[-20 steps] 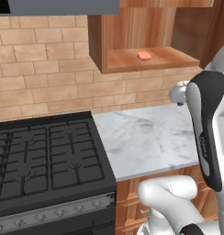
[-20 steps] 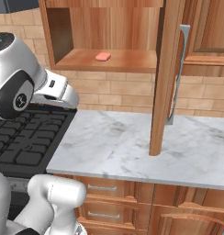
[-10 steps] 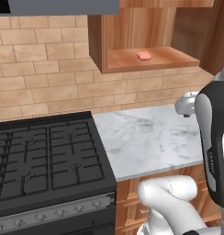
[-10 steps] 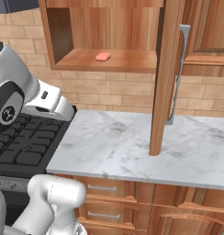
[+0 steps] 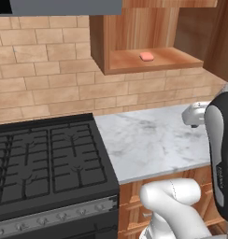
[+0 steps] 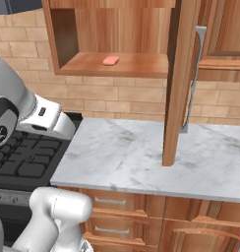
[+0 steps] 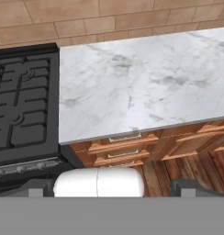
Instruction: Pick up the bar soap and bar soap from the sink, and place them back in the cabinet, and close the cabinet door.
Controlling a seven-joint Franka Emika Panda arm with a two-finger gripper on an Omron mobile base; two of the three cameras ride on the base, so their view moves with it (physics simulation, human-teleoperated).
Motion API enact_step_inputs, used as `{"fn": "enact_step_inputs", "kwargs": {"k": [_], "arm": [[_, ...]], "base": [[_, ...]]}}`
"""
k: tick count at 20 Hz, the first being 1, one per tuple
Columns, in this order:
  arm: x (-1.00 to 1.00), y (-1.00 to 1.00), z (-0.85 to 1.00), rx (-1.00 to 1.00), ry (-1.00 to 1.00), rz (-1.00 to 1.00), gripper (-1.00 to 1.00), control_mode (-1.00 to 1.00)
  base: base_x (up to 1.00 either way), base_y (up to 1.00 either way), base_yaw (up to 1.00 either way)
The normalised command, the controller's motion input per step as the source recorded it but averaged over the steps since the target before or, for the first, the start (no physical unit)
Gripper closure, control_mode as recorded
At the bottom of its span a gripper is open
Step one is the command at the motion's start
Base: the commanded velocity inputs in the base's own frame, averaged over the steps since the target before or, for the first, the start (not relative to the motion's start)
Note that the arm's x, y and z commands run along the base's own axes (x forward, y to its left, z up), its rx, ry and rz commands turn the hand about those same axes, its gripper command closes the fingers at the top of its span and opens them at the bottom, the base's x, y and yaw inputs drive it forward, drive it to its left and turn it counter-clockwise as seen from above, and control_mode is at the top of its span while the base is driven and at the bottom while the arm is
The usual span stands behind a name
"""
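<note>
A salmon-pink bar soap (image 5: 146,56) (image 6: 110,60) lies on the floor of the open wooden wall cabinet (image 5: 134,28) (image 6: 117,66). The cabinet door (image 6: 178,83) stands swung out, edge-on in the right base view, with its silver handle (image 6: 193,81) facing right. It also shows at the right edge of the left base view (image 5: 225,37). My gripper (image 7: 114,188) hangs high in front of the counter, above my own base, open, with nothing between its fingertips (image 7: 40,187). It is far from the soap and the cabinet. The sink is out of view.
A white marble counter (image 5: 148,140) (image 6: 141,157) (image 7: 132,87) runs under the cabinet. A black stove (image 5: 46,158) (image 7: 22,105) adjoins it on the left. Wooden drawers (image 6: 122,206) (image 7: 127,147) sit below. A brick wall (image 5: 41,79) stands behind.
The arm has folded down and back: its upper links sank lower in both base views. The soap, cabinet and door have not moved.
</note>
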Motion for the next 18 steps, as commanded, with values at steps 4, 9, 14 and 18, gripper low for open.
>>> {"fn": "enact_step_inputs", "kwargs": {"k": [4, 9, 14, 18], "arm": [[0.0, 0.0, 0.0, 0.0, 0.0, 0.0, -1.0, 1.0], [0.0, 0.0, 0.0, 0.0, 0.0, 0.0, -1.0, 1.0], [0.0, 0.0, 0.0, 0.0, 0.0, 0.0, -1.0, 1.0], [0.0, 0.0, 0.0, 0.0, 0.0, 0.0, -1.0, 1.0]], "base": [[-0.2, 0.48, -0.18], [-0.42, 0.53, -0.23], [-0.65, 0.56, -0.27], [-0.61, 0.12, -0.33]]}}
